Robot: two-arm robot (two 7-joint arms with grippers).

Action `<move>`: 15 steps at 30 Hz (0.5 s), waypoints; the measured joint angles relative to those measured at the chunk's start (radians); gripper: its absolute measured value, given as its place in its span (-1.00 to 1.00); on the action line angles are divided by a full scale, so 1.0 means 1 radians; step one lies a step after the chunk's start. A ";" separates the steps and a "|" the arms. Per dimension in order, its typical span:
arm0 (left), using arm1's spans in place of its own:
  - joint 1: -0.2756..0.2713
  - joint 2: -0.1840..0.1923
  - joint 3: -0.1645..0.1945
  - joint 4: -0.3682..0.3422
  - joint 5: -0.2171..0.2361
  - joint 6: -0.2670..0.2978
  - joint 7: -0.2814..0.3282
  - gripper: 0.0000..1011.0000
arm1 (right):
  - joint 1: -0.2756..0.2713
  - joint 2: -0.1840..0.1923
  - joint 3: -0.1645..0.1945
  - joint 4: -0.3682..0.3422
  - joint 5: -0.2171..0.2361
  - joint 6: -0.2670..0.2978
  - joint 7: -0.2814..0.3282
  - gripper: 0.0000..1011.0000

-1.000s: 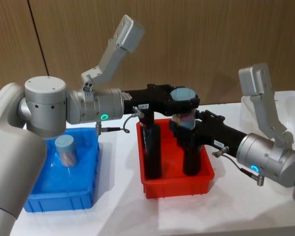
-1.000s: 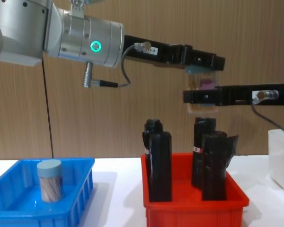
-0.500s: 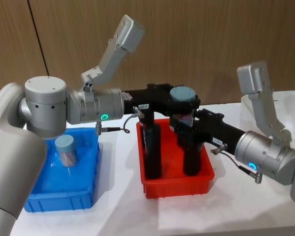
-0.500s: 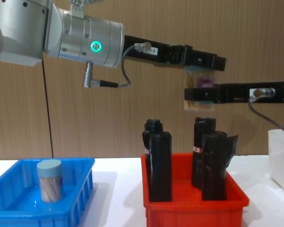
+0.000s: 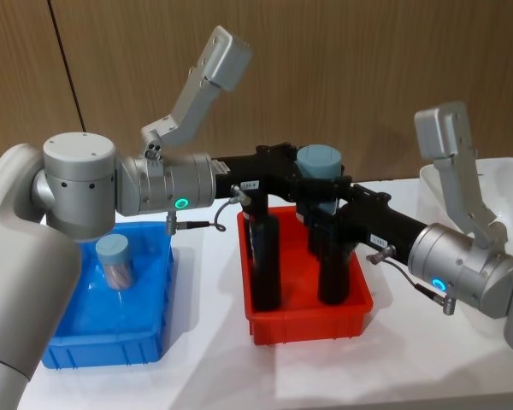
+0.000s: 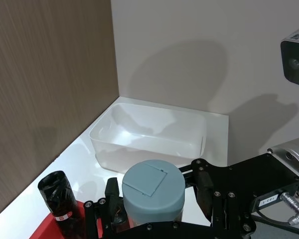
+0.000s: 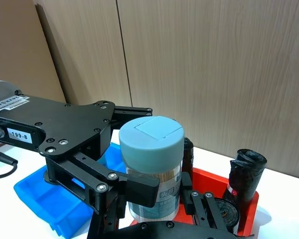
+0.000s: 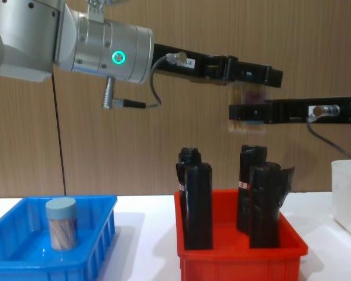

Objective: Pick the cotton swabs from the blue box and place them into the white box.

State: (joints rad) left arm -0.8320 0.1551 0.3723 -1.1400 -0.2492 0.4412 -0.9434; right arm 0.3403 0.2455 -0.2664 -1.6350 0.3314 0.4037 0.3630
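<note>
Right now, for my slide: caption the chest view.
Left gripper and right gripper meet at a cotton-swab jar above the red bin; a second jar stands in the blue box.

Red bin (image 5: 308, 329): stands on the white table (image 5: 205, 367), in front of the wood-panel wall (image 5: 368, 77). Contents: black bottles (image 8: 198, 205), upright, some at left, some at right, tops above the rim

We see the left end effector (image 5: 306, 175) open and the right end effector (image 5: 323, 203) holding one jar of cotton swabs (image 5: 318, 164) over the red bin (image 5: 308, 328). A second jar (image 5: 115, 260) stands in the blue box (image 5: 103, 355) at nine o'clock.
</note>
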 joint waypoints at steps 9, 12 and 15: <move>0.000 0.000 0.000 0.000 0.000 0.000 0.000 0.99 | 0.002 0.003 0.002 0.012 0.001 -0.006 -0.016 0.23; 0.000 0.000 0.000 0.000 0.000 0.000 0.000 0.99 | 0.001 0.006 0.005 0.021 0.001 -0.009 -0.025 0.23; 0.000 0.000 0.000 0.000 0.000 0.000 0.000 0.99 | 0.000 0.010 0.008 0.028 0.001 -0.013 -0.034 0.23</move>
State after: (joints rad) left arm -0.8320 0.1551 0.3720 -1.1400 -0.2491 0.4412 -0.9434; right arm 0.3398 0.2551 -0.2581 -1.6072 0.3325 0.3903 0.3286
